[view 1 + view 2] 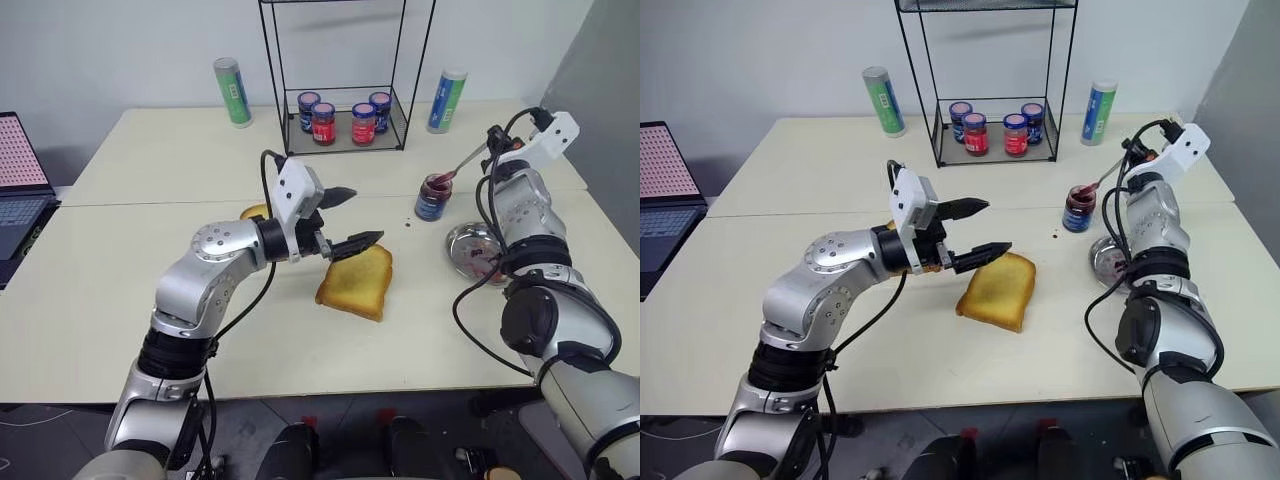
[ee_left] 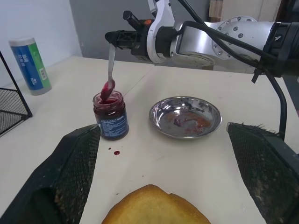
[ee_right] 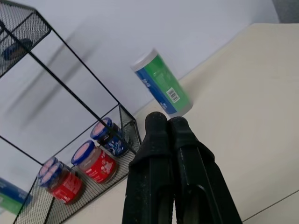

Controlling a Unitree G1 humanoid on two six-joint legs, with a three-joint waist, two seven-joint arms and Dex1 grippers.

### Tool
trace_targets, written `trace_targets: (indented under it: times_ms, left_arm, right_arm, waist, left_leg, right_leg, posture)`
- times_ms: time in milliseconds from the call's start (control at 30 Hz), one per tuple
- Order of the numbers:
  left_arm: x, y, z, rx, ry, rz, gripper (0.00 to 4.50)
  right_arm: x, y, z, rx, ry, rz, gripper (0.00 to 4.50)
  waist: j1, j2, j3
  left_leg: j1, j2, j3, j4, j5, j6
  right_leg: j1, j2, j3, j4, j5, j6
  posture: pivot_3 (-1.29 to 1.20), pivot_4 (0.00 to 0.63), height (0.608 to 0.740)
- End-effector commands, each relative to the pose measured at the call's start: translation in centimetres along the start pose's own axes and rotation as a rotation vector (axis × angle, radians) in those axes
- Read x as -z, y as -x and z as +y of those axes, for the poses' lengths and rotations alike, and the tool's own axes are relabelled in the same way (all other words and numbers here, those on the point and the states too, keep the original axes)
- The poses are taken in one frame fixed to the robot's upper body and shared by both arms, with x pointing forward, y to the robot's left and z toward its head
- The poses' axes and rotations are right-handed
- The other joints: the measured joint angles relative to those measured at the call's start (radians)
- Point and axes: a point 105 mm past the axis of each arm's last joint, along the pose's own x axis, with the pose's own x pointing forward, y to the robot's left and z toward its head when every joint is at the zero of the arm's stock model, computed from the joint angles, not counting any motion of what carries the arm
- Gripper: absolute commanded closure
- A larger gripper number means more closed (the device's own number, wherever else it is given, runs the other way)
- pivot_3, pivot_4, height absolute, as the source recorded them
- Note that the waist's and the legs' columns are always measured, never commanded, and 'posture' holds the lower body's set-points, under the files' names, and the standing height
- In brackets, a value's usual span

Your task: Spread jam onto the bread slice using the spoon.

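The bread slice [image 1: 357,283] lies on the worktop [image 1: 120,300] beneath the left gripper [image 1: 352,218], fingers spread. Farther off, the right gripper [image 2: 122,39], fingers pinching the spoon [image 2: 110,70], lifts jam [image 2: 110,114]; a tilted bowl could drip before reaching the bread.

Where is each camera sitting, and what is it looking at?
Head views: look down at the table; both arms show, open left gripper over the bread slice.
Left wrist view: looks past its fingers at the jam jar, steel dish and spoon.
Right wrist view: looks along the shut right gripper toward the wire rack.
Shared: jam jar, spoon.
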Motion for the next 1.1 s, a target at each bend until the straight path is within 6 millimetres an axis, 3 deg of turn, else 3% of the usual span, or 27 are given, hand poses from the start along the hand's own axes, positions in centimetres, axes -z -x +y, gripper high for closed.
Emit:
trace_targets:
  times_ms: [33,233,400,633,833,1100]
  left_arm:
    - [-1.2,-0.2,0.0,0.018,-0.044,-0.037,0.00]
    - [-1.2,-0.1,0.3,0.017,-0.043,-0.038,0.00]
    - [-0.9,1.2,0.9,-0.002,-0.041,-0.025,0.00]
    - [-0.6,3.7,1.4,-0.075,-0.045,-0.028,0.00]
    - [2.4,7.9,-1.8,-0.093,0.056,0.078,0.00]
    - [4.0,9.6,-3.8,-0.159,0.098,0.133,0.00]
  right_arm:
    - [-3.1,-0.1,1.2,-0.029,-0.039,-0.093,4.50]
    - [-4.1,0.1,1.5,-0.026,-0.105,-0.110,4.50]
    - [-5.2,1.1,4.0,-0.080,-0.194,-0.115,4.50]
    - [-4.0,4.2,8.1,-0.219,-0.123,-0.050,4.50]
    - [0.7,9.7,13.2,-0.459,0.039,0.092,4.50]
    - [5.8,15.2,16.5,-0.794,0.391,0.149,4.50]
  waist:
    - [0.000,0.000,0.000]
    - [0.000,0.000,0.000]
    - [0.000,0.000,0.000]
    - [-0.002,0.001,-0.001]
    - [-0.017,0.002,-0.002]
    - [-0.003,0.002,-0.002]
  left_leg:
    - [0.000,0.000,0.000,0.000,0.000,0.000]
    - [0.000,0.000,0.000,0.000,0.000,0.000]
    - [-0.001,0.000,0.000,0.000,0.000,0.000]
    - [-0.002,0.001,0.000,0.000,0.000,0.000]
    - [-0.003,0.001,0.002,-0.003,0.000,0.000]
    - [-0.002,0.001,0.002,-0.002,-0.002,0.003]
  right_leg:
    - [0.000,0.000,0.000,0.000,0.000,0.000]
    - [-0.001,0.000,0.000,0.001,0.000,0.000]
    - [-0.004,0.000,0.001,0.002,0.000,0.000]
    - [-0.006,0.000,0.001,0.004,0.000,0.000]
    - [-0.013,-0.001,0.002,0.007,0.000,-0.001]
    - [-0.014,-0.002,-0.001,0.013,-0.002,-0.004]
  posture:
    - [0.00,0.150,0.740]
    - [0.00,0.150,0.740]
    - [0.00,0.150,0.740]
    - [0.00,0.150,0.740]
    - [0.00,0.150,0.740]
    - [0.00,0.150,0.740]
